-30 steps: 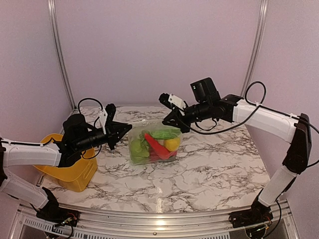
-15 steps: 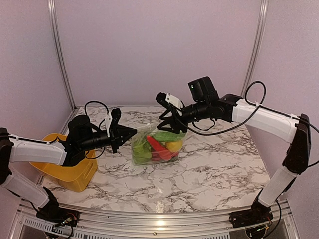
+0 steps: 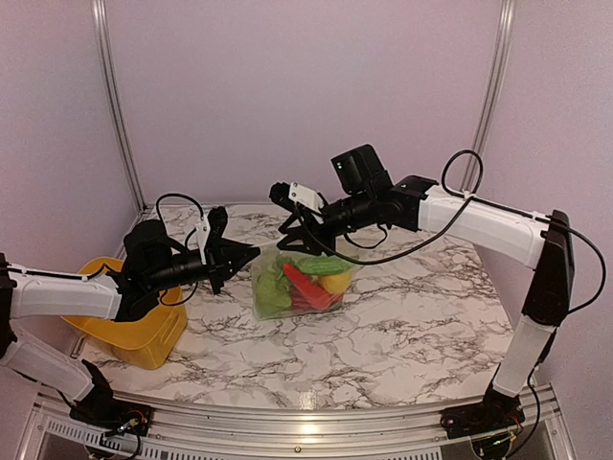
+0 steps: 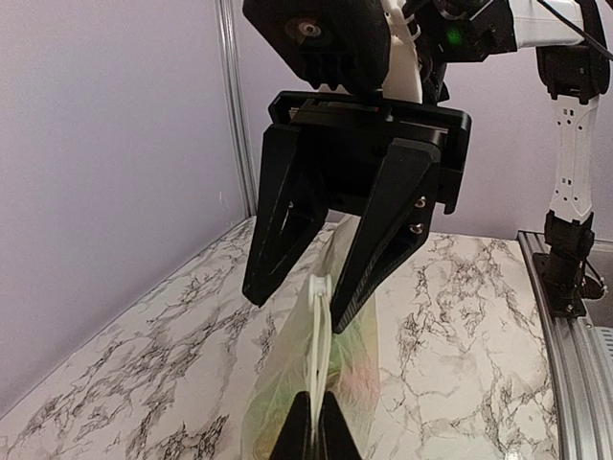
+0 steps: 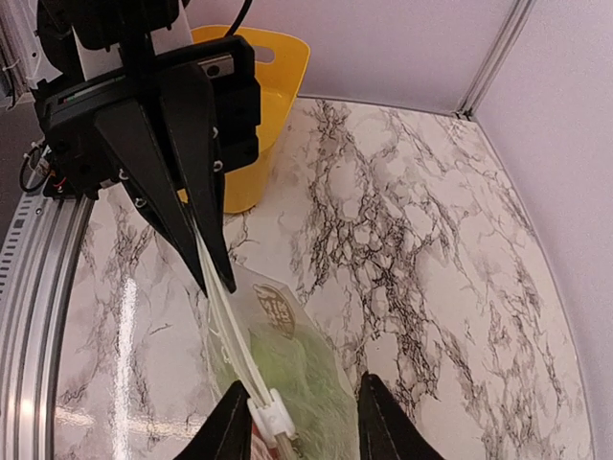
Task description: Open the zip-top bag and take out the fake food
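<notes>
Top external view, centre: left gripper pinches the clear plastic zip-top bag at its upper-left corner to anchor it. The right gripper straddles the white zip slider with fingers spread, likely ready to pull. Colourful plastic fake food sits inside.

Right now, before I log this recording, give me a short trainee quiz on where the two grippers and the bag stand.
1. True or false: the left gripper is shut on the zip edge of the zip-top bag.
2. The right gripper is: A) shut on the bag's corner; B) open, with the white slider between its fingers; C) resting on the table.
3. Where is the fake food?

Key: 1 true; 2 B; 3 inside the bag, none removed.
</notes>
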Controlling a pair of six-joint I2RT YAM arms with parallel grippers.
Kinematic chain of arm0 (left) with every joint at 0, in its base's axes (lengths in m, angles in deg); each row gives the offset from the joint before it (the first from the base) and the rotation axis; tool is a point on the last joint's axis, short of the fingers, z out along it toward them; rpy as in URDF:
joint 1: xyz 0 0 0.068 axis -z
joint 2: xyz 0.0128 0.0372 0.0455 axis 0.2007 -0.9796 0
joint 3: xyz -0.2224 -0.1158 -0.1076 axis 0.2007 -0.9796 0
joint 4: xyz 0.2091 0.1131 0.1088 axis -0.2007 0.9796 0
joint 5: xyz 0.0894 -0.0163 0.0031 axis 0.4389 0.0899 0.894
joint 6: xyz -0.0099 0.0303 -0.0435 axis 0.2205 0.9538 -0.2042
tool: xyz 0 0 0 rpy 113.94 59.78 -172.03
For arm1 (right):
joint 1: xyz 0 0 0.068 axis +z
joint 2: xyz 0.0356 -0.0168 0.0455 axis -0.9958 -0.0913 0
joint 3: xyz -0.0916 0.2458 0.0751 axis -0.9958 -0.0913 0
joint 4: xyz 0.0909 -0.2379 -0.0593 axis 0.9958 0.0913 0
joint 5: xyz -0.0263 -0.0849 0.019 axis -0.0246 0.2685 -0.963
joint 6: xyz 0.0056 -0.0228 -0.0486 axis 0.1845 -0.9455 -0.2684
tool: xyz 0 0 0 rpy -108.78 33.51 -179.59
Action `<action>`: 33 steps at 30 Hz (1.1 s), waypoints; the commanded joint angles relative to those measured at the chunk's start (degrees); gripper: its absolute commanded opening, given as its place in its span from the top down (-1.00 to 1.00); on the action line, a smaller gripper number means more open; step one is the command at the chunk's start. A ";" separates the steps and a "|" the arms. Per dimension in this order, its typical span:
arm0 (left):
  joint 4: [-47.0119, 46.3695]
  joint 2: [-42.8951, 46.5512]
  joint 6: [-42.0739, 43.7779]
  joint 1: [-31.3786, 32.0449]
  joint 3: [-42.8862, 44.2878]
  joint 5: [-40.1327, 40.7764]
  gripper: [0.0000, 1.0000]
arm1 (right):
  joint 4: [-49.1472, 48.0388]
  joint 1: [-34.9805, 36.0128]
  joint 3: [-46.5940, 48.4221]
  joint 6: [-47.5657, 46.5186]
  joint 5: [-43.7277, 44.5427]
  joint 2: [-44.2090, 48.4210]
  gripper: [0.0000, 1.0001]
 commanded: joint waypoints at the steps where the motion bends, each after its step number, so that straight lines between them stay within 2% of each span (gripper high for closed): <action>1: -0.02 1.50 0.68 -0.15 -0.20 -0.73 1.00 | 2.26 0.34 3.02 -1.23 -0.63 -0.78 0.37; 4: -0.19 1.44 0.56 -0.14 -0.50 0.29 1.00 | 2.74 0.32 2.88 -1.29 0.19 -0.63 0.56; 12: -1.95 1.57 -0.04 -0.37 -1.62 2.43 1.00 | 2.02 0.34 1.23 -1.47 1.38 1.09 0.79; 21: -5.33 1.81 -3.05 -3.02 -2.64 4.36 1.00 | 1.96 0.05 -3.15 -1.46 5.02 3.32 0.87; 33: -8.19 0.70 -5.94 -6.28 -3.03 5.09 1.00 | 0.22 -4.79 -13.03 2.32 6.22 11.19 0.87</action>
